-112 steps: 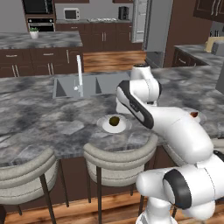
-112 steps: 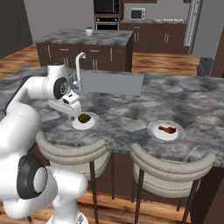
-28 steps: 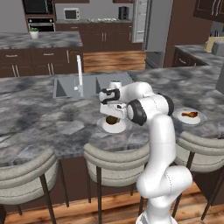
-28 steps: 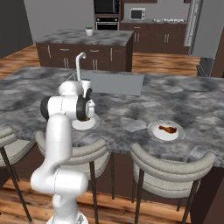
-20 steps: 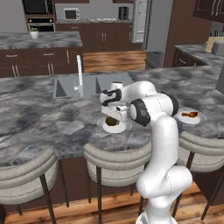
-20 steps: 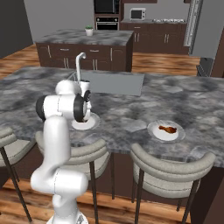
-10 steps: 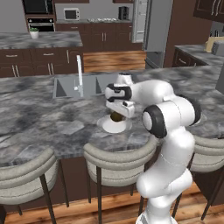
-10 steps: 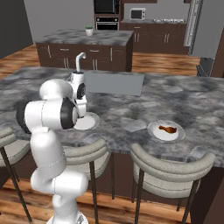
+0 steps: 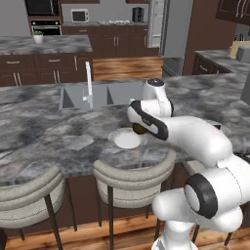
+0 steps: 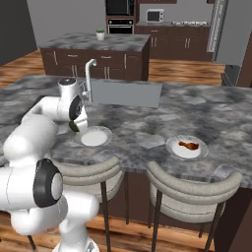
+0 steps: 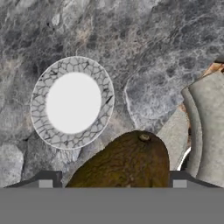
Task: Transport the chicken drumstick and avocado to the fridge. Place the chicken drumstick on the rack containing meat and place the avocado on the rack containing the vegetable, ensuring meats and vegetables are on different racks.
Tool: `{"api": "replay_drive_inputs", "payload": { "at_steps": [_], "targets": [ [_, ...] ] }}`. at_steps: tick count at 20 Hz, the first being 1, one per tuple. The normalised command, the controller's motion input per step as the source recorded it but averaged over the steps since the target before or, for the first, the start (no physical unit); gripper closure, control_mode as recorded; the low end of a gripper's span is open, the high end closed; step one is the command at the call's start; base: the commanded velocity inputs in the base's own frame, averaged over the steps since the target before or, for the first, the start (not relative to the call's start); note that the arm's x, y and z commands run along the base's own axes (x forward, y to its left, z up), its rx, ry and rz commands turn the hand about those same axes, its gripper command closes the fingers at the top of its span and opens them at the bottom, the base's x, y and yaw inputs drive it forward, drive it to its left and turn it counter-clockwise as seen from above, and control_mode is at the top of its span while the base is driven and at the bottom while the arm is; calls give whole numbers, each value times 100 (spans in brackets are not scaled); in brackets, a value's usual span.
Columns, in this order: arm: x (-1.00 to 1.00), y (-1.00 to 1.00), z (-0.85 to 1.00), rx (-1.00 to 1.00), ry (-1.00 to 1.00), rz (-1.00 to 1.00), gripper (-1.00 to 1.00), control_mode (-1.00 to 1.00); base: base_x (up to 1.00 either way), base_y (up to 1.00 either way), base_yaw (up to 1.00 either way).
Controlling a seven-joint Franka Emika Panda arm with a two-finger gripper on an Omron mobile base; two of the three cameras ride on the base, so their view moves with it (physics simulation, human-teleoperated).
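No readable text, labels, brands, numbers or signs in any view. Appliances at upper left of left base view too small and blurred to read any markings.

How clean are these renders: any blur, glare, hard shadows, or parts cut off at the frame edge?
Left base view: soft and low in detail, flat even light, no glare on the counter. Right base view: equally soft; the chicken drumstick is a small smudge on its plate. Hand view: the sharpest; the avocado is cut off at the bottom between the gripper tips, and the empty plate centre looks washed out.
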Motion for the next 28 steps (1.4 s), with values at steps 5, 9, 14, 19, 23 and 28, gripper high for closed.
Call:
{"api": "replay_drive_inputs", "payload": {
  "at_steps": [5, 9, 14, 19, 23, 28],
  "targets": [
    [-78, -2, 75, 0, -28, 1, 100, -100, 0, 0, 0],
    [-87, -11, 49, 0, -16, 2, 100, -100, 0, 0, 0],
    [-86, -21, 67, 0, -9, 1, 100, -100, 0, 0, 0],
    [-56, -11, 69, 0, -4, 0, 100, -100, 0, 0, 0],
    [-68, -3, 59, 0, -8, 0, 100, -100, 0, 0, 0],
    [-97, 0, 46, 0, -12, 0, 100, -100, 0, 0, 0]
  ]
}}
